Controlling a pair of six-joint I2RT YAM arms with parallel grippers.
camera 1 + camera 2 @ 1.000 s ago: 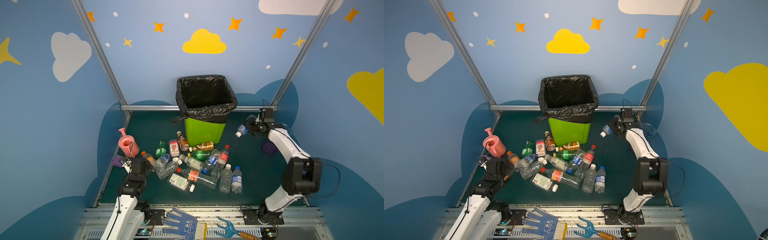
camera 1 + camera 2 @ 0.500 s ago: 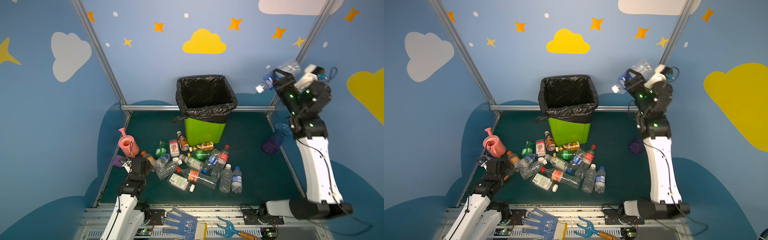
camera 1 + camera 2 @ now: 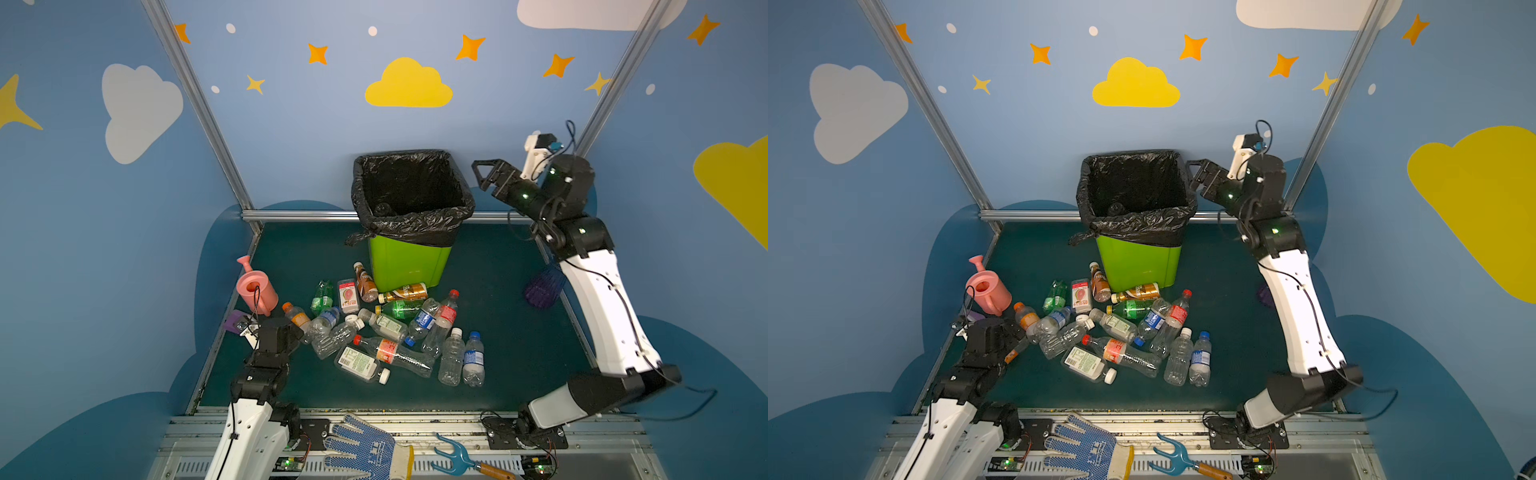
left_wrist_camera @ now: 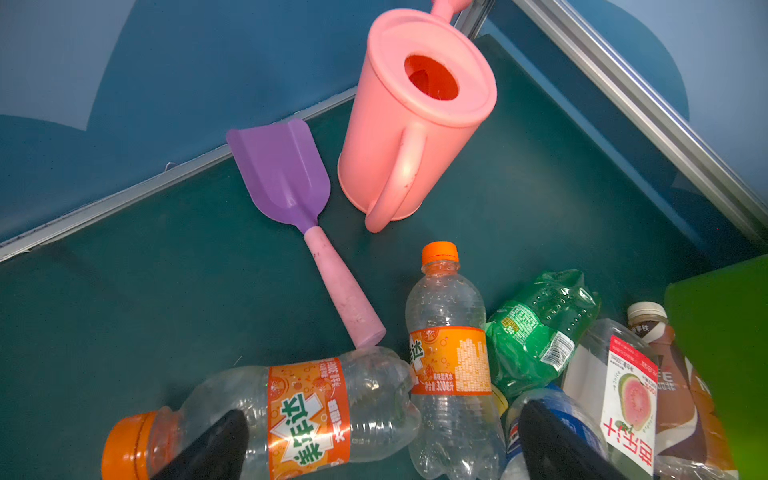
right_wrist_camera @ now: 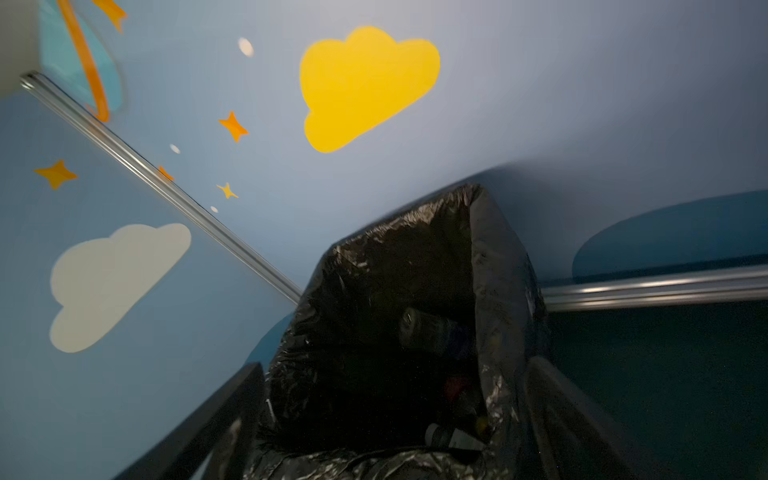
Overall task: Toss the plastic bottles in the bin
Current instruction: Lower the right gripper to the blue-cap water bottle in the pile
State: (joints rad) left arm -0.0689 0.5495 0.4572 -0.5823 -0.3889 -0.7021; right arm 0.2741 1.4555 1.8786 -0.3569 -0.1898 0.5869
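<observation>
The lime-green bin point(image 3: 409, 257) with its black bag point(image 5: 498, 257) stands at the back middle in both top views. My right gripper point(image 3: 484, 174) hangs high beside the bin's right rim, open and empty. In the right wrist view its dark fingers point(image 5: 232, 399) frame the bin's mouth, and bottles point(image 5: 432, 332) lie dimly inside. Several plastic bottles point(image 3: 386, 328) lie heaped on the floor in front of the bin. My left gripper point(image 4: 382, 440) is low at the heap's left edge, open, its fingers on either side of a clear orange-label bottle point(image 4: 307, 407).
A pink watering can point(image 3: 255, 291) and a purple toy shovel point(image 4: 286, 178) sit by the left wall. A purple ribbed vase point(image 3: 542, 289) lies behind my right arm. A blue-dotted glove point(image 3: 365, 446) and a blue hand rake point(image 3: 457, 455) rest on the front rail.
My right arm swung up from the floor with a clear white-capped bottle to the bin's rim. Its jaws opened and the bottle has left them. The left arm has not moved.
</observation>
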